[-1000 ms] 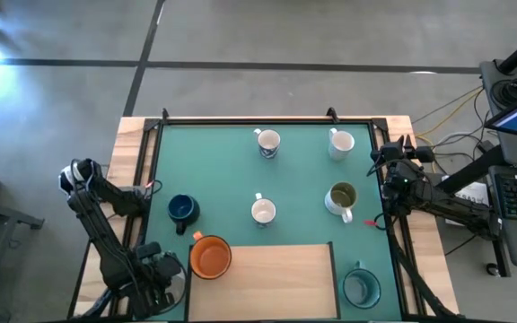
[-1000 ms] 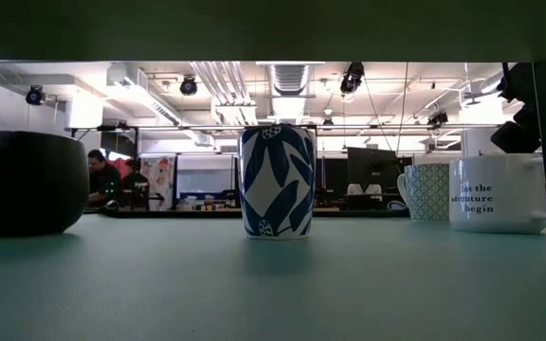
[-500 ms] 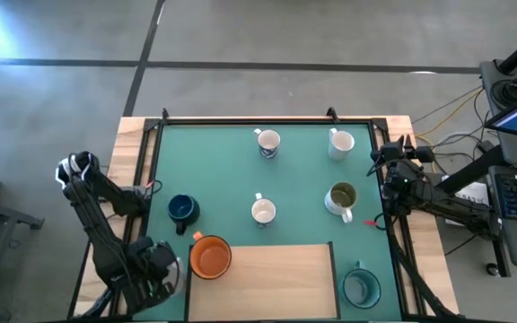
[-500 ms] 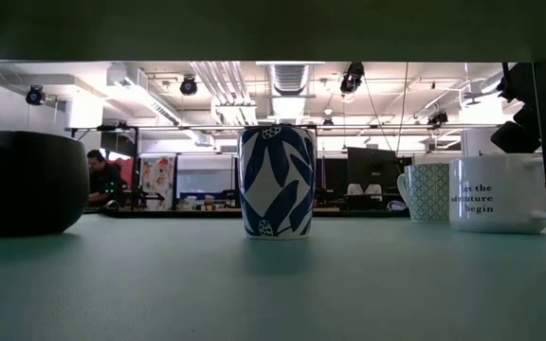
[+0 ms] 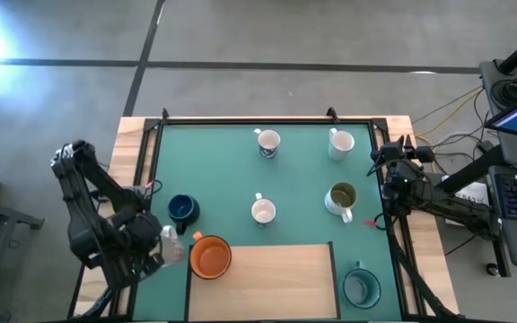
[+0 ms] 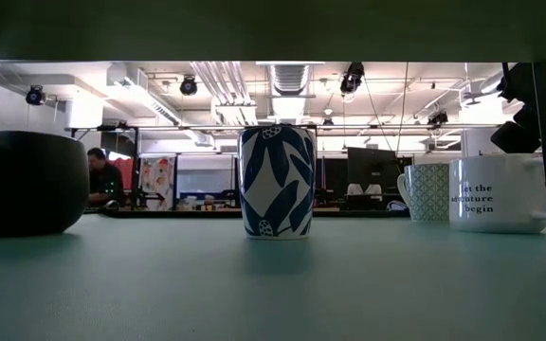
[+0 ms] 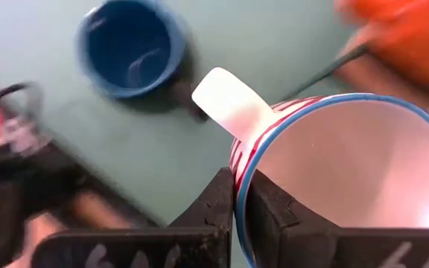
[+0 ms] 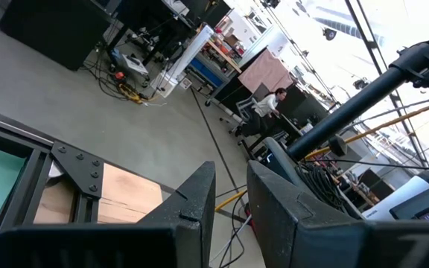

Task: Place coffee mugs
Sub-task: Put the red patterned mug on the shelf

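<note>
My left gripper [image 5: 162, 248] [image 7: 237, 179] is shut on a red-striped, blue-rimmed white mug [image 5: 172, 246] [image 7: 334, 171], beside the orange mug [image 5: 210, 257]. The dark blue mug [image 5: 182, 209] [image 7: 129, 48] stands on its base just beyond. Two white mugs [image 5: 267, 142] [image 5: 340, 143], a third white one [image 5: 263, 212], the olive-inside mug [image 5: 341, 197] and the teal mug [image 5: 361, 286] stand upright on the green mat. My right gripper [image 5: 377, 162] [image 8: 231, 179] waits open over the table's right edge. My left gripper pinches the striped mug's wall at the rim [image 7: 238, 158], just beside its white handle [image 7: 226, 100]. One finger is inside the mug and one outside. The mug looks lifted clear of the table, its mouth turned toward the wrist camera.
A wooden board [image 5: 258, 283] lies at the near edge between the orange and teal mugs. A black frame [image 5: 267, 119] borders the mat. In the low view a blue-leaf mug [image 6: 276, 182], a dark mug [image 6: 31, 182] and a lettered white mug [image 6: 496, 194] stand ahead.
My left arm has risen from the table's near left corner and carried the striped mug up and toward the far edge, to beside the orange mug. The right arm and the other mugs have kept still.
</note>
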Robot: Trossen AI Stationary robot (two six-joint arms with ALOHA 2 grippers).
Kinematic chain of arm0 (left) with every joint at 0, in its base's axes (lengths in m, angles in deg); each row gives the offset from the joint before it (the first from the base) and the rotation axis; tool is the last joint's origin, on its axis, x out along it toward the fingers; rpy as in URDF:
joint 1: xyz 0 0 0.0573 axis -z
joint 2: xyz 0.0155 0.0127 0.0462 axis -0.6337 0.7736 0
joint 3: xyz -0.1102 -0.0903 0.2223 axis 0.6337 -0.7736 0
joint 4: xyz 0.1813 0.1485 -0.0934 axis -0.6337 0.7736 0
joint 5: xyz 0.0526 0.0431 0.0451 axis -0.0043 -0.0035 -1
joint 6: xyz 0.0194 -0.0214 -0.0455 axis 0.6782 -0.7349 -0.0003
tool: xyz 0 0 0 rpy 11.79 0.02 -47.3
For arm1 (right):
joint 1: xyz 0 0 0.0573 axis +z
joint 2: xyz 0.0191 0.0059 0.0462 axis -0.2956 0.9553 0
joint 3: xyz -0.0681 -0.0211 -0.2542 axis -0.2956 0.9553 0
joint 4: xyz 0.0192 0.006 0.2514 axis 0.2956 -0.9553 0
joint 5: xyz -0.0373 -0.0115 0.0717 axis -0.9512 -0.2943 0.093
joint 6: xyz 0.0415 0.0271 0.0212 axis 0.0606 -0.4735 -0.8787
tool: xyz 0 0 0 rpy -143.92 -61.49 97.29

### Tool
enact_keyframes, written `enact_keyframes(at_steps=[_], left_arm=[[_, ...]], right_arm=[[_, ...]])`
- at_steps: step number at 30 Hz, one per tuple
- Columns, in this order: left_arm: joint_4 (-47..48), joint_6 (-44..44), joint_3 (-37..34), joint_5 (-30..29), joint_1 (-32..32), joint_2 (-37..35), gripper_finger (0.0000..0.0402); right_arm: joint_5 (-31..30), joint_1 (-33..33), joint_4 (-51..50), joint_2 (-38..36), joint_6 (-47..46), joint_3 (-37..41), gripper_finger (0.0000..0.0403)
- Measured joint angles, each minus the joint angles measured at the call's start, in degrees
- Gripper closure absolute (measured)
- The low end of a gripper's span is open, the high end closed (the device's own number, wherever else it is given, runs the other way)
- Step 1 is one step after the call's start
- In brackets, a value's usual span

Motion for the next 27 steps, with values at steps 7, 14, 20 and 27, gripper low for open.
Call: enact_keyframes(at_steps=[7,14,20,27], left_arm=[[0.79,-0.9,-3.96,-3.62,-3.59,-4.11,0.0399],[1.08,4.23,-5.98,-7.12,-10.34,-7.38,0.0399],[1.17,13.23,-3.33,-11.84,-17.52,-8.41,0.0399],[0.8,26.67,4.7,-12.67,-26.75,-6.34,0.0398]], right_arm=[[0.02,0.01,0.0,0.0,0.0,-0.01,0.0335],[0.02,0.01,-0.01,0.0,0.01,-0.02,0.0335],[0.01,0.01,-0.01,0.0,0.0,-0.02,0.0335],[0.01,0.01,-0.01,0.0,0.0,-0.01,0.0335]])
